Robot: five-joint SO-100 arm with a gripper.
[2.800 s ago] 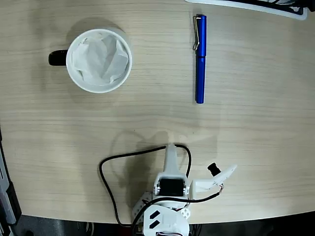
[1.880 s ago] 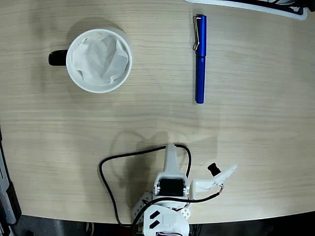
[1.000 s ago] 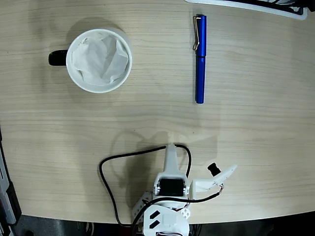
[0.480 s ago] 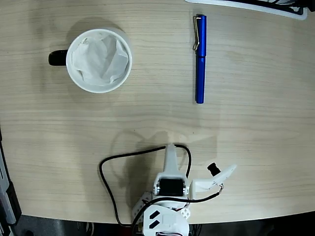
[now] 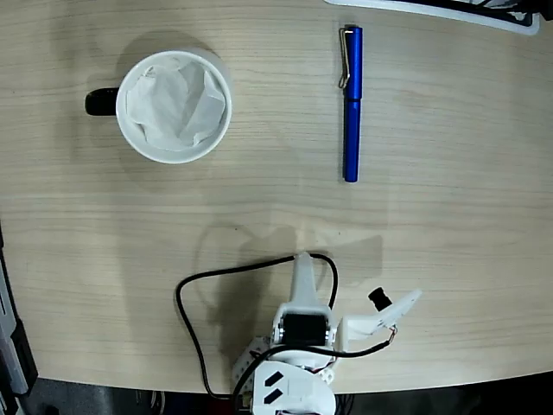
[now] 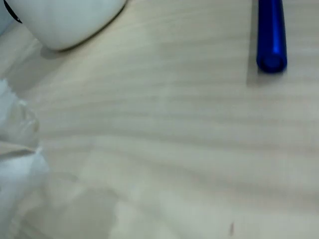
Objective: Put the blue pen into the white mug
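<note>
Surface: pale wood-grain table (image 5: 449,259) seen from straight above in the fixed view, with the edge of a white object at the top right corner.

Left side: the white mug (image 5: 174,105) stands upright at the upper left, its black handle pointing left. Crumpled white paper fills its inside. In the wrist view only its lower wall shows, at the top left (image 6: 65,20).

Middle: the white arm sits folded at the bottom edge, with a black cable looping to its left. The gripper (image 5: 380,313) points up the picture, low on the table and well apart from both objects.

Gripper state: one finger points up the picture and nothing is between the fingers, so it holds nothing. How wide the jaws stand cannot be told from either view.

Right side: the blue pen (image 5: 352,104) lies flat on the table at the upper right, running top to bottom, with the silver clip at its far end. Its near tip shows at the top right of the wrist view (image 6: 271,35).

Task state: pen not yet grasped; the reach is the step in hand.

Risks: the glossy round barrel may roll or slip if pinched off-centre. The paper in the mug may stop the pen dropping in, and a long pen could tip back out over the rim.
</note>
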